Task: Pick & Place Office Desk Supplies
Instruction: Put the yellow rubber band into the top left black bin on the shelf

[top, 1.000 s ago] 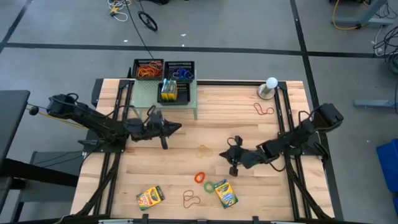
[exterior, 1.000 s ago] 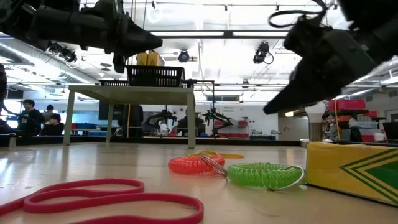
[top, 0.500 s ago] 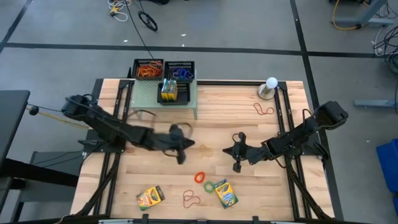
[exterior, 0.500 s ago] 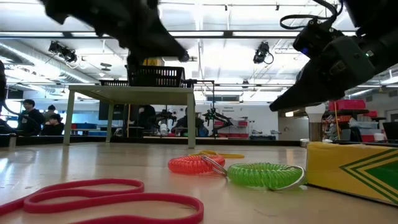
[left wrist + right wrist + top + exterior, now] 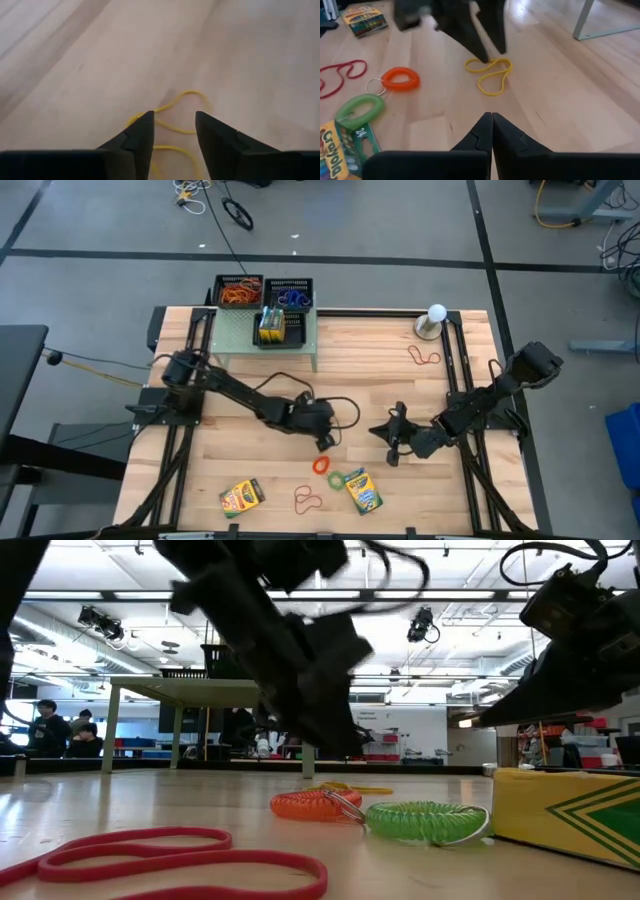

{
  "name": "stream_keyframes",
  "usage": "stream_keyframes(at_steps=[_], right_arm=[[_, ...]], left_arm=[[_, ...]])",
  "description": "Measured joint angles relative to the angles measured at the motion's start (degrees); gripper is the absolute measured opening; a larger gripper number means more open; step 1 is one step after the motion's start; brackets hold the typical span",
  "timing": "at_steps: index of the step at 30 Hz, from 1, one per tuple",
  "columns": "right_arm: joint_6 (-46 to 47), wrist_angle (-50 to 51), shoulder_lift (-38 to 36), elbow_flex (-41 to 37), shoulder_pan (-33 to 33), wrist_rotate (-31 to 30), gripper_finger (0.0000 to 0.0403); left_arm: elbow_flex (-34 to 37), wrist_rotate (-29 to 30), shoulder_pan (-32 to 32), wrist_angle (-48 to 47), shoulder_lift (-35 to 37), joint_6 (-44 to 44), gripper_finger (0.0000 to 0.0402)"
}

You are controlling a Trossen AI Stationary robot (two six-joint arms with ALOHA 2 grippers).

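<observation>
A yellow rubber band (image 5: 488, 74) lies flat on the wooden table (image 5: 250, 380) near its middle. My left gripper (image 5: 174, 120) stands open right over it, tipped down, with one loop of the band (image 5: 175, 125) showing between its fingertips; in the high view that gripper (image 5: 324, 442) hides the band. My right gripper (image 5: 491, 117) is shut and holds nothing, hovering to the right of the band (image 5: 392, 444). An orange coil (image 5: 320, 465), a green coil (image 5: 337, 477), a red rubber band (image 5: 307, 501) and two crayon boxes (image 5: 363, 492) (image 5: 241, 497) lie toward the near edge. My left gripper comes at the yellow rubber band slanting down from the table's left. Its open fingertips (image 5: 482, 56) stand at the band's far loop (image 5: 476, 64). The band lies flat on the table. Whether the fingertips touch it I cannot tell.
At the far edge a pale green shelf (image 5: 300, 332) carries a crayon box (image 5: 270, 327), with two black mesh trays (image 5: 238, 290) (image 5: 290, 292) behind it. A white ball on a stand (image 5: 436, 313) and another red band (image 5: 423, 357) are at the far right.
My left gripper has swept from beside the shelf toward the table's middle and near side, sinking and tipping downward until it stands over the yellow band. My right gripper has drifted a little toward the table's right edge.
</observation>
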State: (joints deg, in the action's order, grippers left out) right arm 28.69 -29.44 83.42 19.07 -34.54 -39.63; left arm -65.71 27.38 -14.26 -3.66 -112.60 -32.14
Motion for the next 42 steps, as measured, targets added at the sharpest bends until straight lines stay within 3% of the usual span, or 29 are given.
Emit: stream_keyframes(at_steps=[8,13,17,21,24,32,42], right_arm=[[-2.2,-1.3,0.0,0.0,0.2,-0.4,0.0009],[-3.3,-1.7,0.0,0.0,0.4,-0.3,0.0009],[-4.8,-2.7,0.0,0.0,0.7,-0.4,0.001],[-6.7,-3.4,0.0,0.0,1.6,-0.4,0.0011],[-7.8,-4.0,0.0,0.0,2.8,-0.4,0.0011],[-8.6,-4.4,0.0,0.0,5.3,-0.1,0.0011],[-8.6,-4.8,0.0,0.0,5.2,0.2,0.0011]], left_arm=[[-3.7,1.9,2.8,-10.5,-3.1,-1.3,0.0157],[-3.7,-2.7,3.8,-11.7,-3.1,-0.9,0.0138],[-3.8,-4.2,4.6,-11.2,-3.5,-1.1,0.0096],[-3.8,-5.7,4.9,-11.3,-3.5,0.3,0.0021],[-3.7,-6.7,4.6,-12.7,-2.0,1.5,0.0007],[-3.6,-1.1,0.1,-20.5,10.7,1.5,0.0004],[-3.6,10.3,-6.2,-24.1,32.8,0.6,0.0004]])
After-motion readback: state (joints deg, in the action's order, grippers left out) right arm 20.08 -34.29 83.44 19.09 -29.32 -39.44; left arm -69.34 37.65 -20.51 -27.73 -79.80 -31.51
